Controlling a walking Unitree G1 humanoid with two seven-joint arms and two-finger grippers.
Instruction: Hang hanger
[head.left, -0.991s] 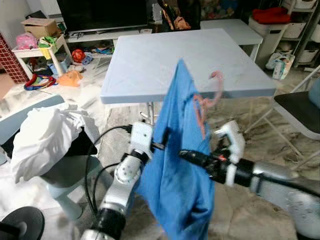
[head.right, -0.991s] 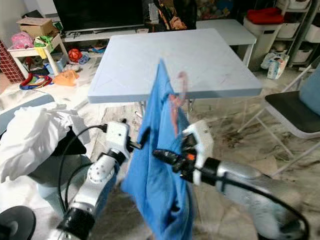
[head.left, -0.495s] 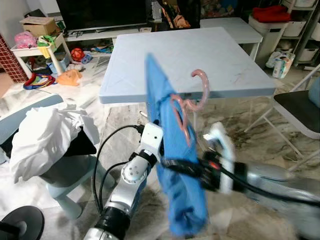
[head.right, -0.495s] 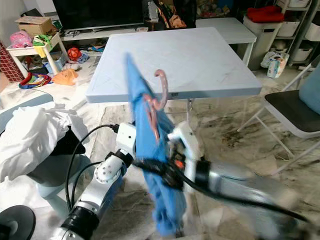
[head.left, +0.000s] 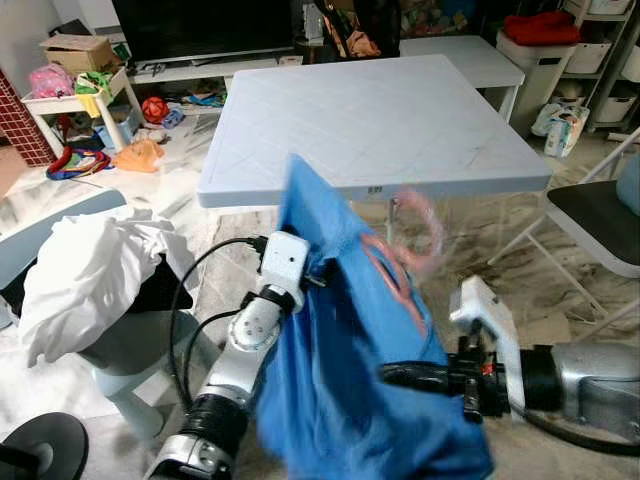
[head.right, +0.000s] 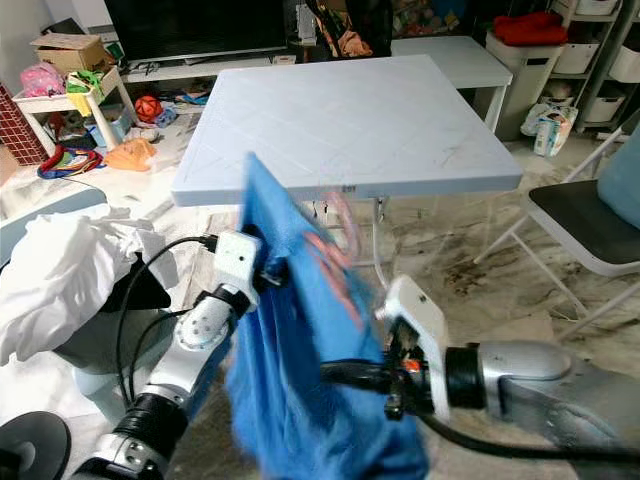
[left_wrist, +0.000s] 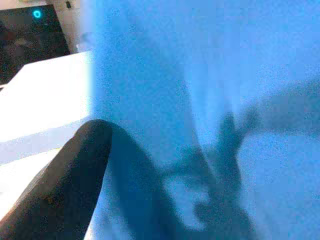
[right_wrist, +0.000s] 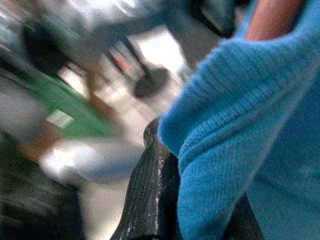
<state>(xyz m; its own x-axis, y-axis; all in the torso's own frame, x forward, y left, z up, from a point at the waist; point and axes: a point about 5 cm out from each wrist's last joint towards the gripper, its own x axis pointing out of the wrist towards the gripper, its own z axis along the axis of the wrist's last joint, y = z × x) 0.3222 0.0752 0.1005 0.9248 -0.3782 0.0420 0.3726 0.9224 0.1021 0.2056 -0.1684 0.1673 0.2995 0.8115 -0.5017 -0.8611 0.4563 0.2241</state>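
Through the left eye I see a blue garment (head.left: 350, 390) held up between my two arms, in front of the near edge of the table (head.left: 370, 110). A pink hanger (head.left: 405, 265) sits in its upper part, blurred, hook toward the table. My left gripper (head.left: 318, 280) meets the cloth at its upper left edge. My right gripper (head.left: 400, 376) reaches in low from the right, its black fingers against the cloth. A white heap (head.left: 95, 275) lies on a stool at my left, and a chair (head.left: 600, 215) stands at right.

The right eye gives the same scene: garment (head.right: 310, 380), hanger (head.right: 335, 255) faint and smeared.

From the left wrist, one black finger (left_wrist: 60, 190) lies against the blue cloth (left_wrist: 200, 100); I cannot tell whether this claw is closed.

From the right wrist, a finger (right_wrist: 150, 200) is pressed against knit blue fabric (right_wrist: 240, 150) folded over it, with a strip of pink at the edge. This claw is closed on the cloth.
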